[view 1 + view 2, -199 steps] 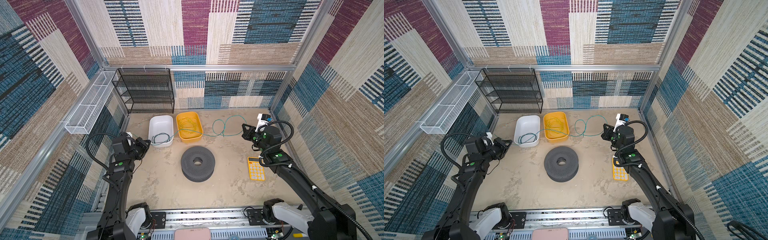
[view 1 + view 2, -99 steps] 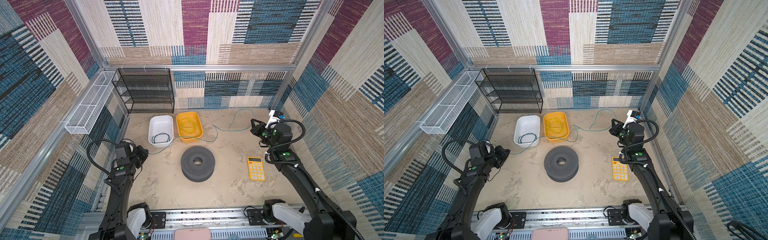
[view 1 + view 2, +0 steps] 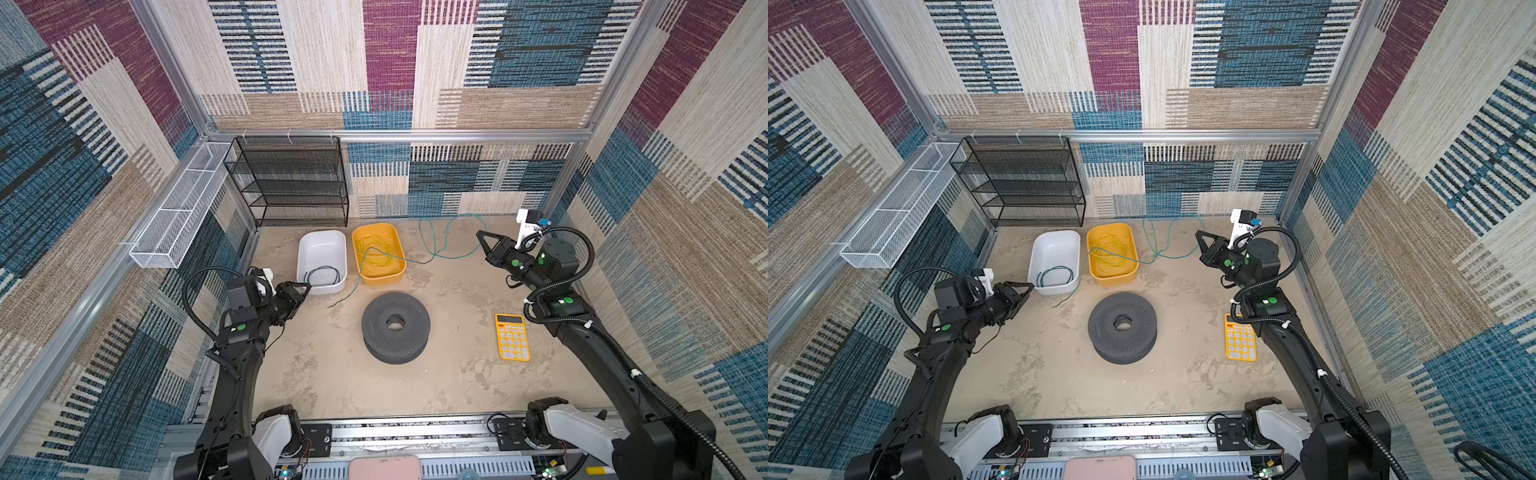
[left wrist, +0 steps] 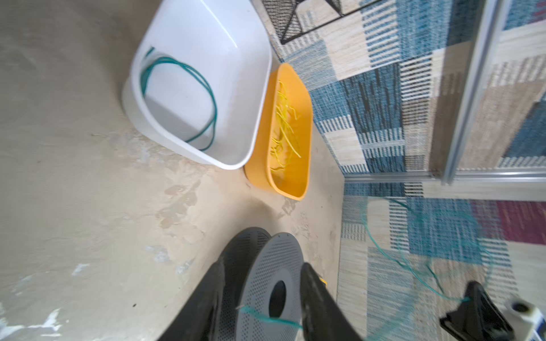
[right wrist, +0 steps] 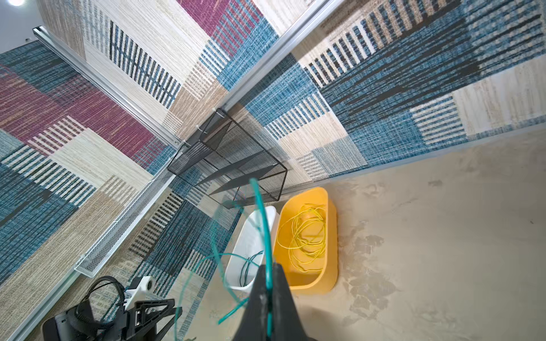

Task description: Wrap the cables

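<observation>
Teal-green cable (image 3: 461, 257) is the one in play: string-thin, it runs from the right gripper (image 3: 481, 237) at the far right and loops toward the far wall. From there it crosses the near end of the yellow bin (image 3: 358, 245) and trails down to a loose end in the air, seen against the table between the white bin (image 3: 341, 249) and the grey perforated spool (image 3: 395, 328). The right gripper's jaws are pressed together on this cable, which the right wrist view shows running up between them. The left gripper (image 3: 305, 287) hovers at the near left corner of the white bin with its jaws spread. In the left wrist view the cable's end crosses the gap between them, unclamped; whether it touches a finger I cannot tell.

The yellow cable (image 3: 376, 257) lies coiled inside the yellow bin, and a dark blue-green cable (image 3: 322, 274) lies in a loose ring at the near end of the white bin. Those two look finished. The teal one is strung out with no coil formed, so I judge the task about two thirds done, with gathering it into loops and stowing it left to do.

Farther out, a yellow calculator (image 3: 512, 336) lies near right, a black mesh rack (image 3: 291, 183) stands far left, and a white wire basket (image 3: 178, 208) hangs on the left wall.
</observation>
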Available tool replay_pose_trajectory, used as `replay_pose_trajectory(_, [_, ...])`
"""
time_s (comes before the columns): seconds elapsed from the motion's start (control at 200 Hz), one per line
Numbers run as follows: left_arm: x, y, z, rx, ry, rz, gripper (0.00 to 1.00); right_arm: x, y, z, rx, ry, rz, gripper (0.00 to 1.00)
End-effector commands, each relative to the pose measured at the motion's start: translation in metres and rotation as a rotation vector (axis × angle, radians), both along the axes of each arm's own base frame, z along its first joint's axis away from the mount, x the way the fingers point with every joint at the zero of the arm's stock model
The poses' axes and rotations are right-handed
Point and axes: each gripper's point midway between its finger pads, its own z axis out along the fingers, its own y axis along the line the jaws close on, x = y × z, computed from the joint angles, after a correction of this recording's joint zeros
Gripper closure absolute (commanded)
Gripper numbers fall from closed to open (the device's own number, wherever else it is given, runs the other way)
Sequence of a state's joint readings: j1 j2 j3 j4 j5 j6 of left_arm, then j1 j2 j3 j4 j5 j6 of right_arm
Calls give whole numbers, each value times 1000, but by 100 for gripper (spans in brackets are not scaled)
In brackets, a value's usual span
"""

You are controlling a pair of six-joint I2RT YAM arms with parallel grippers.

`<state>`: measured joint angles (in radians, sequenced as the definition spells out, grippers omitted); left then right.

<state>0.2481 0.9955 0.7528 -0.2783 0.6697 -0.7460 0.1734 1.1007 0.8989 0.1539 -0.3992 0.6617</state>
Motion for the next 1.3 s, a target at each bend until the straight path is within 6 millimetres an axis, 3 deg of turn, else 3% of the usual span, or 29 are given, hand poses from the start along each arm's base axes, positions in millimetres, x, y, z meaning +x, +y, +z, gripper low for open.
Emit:
replay_pose_trajectory(0.0, [-8, -14, 33, 22, -92, -105, 40, -1, 4, 11, -16, -32, 16, 100])
replay_pose_trajectory(0.245, [-21, -16, 100, 142, -202, -117, 35, -3, 8, 31, 7, -61, 41, 100])
replay_pose_trajectory(0.371, [-26, -40, 144, 199, -293, -184, 34, -5, 14, 38, 35, -71, 70, 100])
replay_pose_trajectory(0.511, [-23, -83, 167, 287, -360, -293, 30, -7, 19, 47, 49, -83, 83, 100])
replay_pose_trajectory(0.756, [-14, -177, 187, 385, -470, -546, 23, -12, 31, 58, 56, -103, 114, 100])
replay_pose_trajectory(0.861, [-2, -206, 191, 400, -500, -590, 23, -16, 35, 61, 67, -107, 136, 100])
replay_pose_trajectory(0.962, [17, -223, 192, 379, -506, -589, 25, -22, 42, 62, 76, -109, 163, 100])
replay_pose_trajectory(1.102, [46, -230, 183, 405, -472, -552, 30, -29, 44, 64, 83, -117, 174, 100])
replay_pose_trajectory(1.297, [63, -253, 167, 354, -440, -607, 30, -35, 48, 69, 104, -128, 202, 100])
